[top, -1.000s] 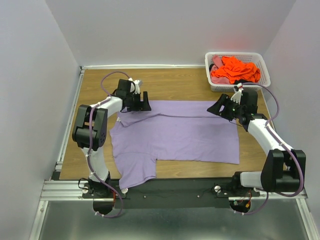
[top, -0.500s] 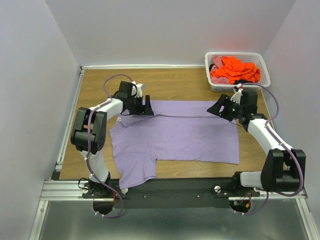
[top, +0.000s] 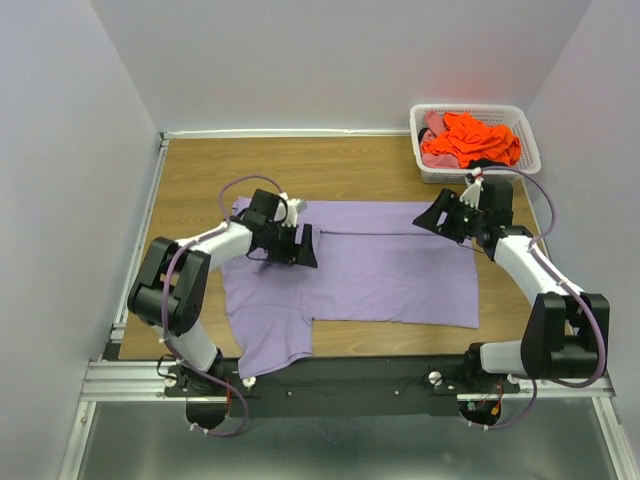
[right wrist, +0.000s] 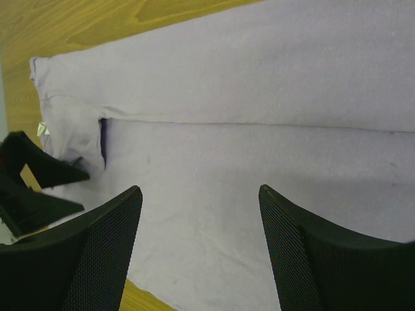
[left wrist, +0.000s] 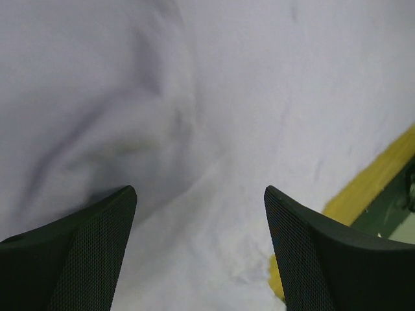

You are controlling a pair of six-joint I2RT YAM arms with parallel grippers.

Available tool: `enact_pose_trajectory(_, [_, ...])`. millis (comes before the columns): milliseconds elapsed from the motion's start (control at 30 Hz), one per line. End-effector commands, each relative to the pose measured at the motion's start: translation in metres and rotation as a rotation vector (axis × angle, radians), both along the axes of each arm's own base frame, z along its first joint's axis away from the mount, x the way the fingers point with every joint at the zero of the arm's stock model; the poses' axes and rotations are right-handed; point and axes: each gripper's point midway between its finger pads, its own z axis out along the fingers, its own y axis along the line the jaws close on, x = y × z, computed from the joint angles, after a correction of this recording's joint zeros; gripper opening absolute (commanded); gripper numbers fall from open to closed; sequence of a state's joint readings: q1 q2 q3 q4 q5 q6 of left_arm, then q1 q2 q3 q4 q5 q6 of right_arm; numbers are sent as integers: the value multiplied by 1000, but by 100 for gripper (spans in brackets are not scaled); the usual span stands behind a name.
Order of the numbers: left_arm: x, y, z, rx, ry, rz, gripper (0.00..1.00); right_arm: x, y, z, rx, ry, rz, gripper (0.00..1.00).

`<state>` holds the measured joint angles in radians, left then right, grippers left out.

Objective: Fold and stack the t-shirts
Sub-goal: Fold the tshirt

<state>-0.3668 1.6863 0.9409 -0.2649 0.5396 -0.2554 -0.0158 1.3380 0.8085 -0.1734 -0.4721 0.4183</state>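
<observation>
Sliding my left claw (top: 299, 247) toward frame centre, I'm holding it wide over the lavender t-shirt (top: 390, 272). My right claw (top: 438, 218) is hanging wide at the shirt's upper right.

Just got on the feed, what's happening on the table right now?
A lavender t-shirt lies spread on the table, its far edge apparently folded over. The left pincer is open over its left part, the right pincer open above its far right corner; neither holds fabric. An orange shirt and a pink shirt wait in the white basket far right.
</observation>
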Motion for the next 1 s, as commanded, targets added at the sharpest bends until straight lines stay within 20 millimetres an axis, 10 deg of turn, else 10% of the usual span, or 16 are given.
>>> enact_pose_trajectory(0, [-35,-17,24,-47,-2,-59,87,3,10,4,14,-1,54,79])
enact_pose_trajectory(233, [6,7,64,5,-141,127,83,3,44,-3,12,22,152,76])
enact_pose_trajectory(633, [17,109,35,48,-76,560,76,1,173,-11,246,78,316,53])
enact_pose_trajectory(833, [11,110,20,35,-46,560,45,-11,245,-35,363,131,400,41])
enact_pose_trajectory(967, [15,112,21,37,-61,571,44,-8,267,-46,367,138,407,34])
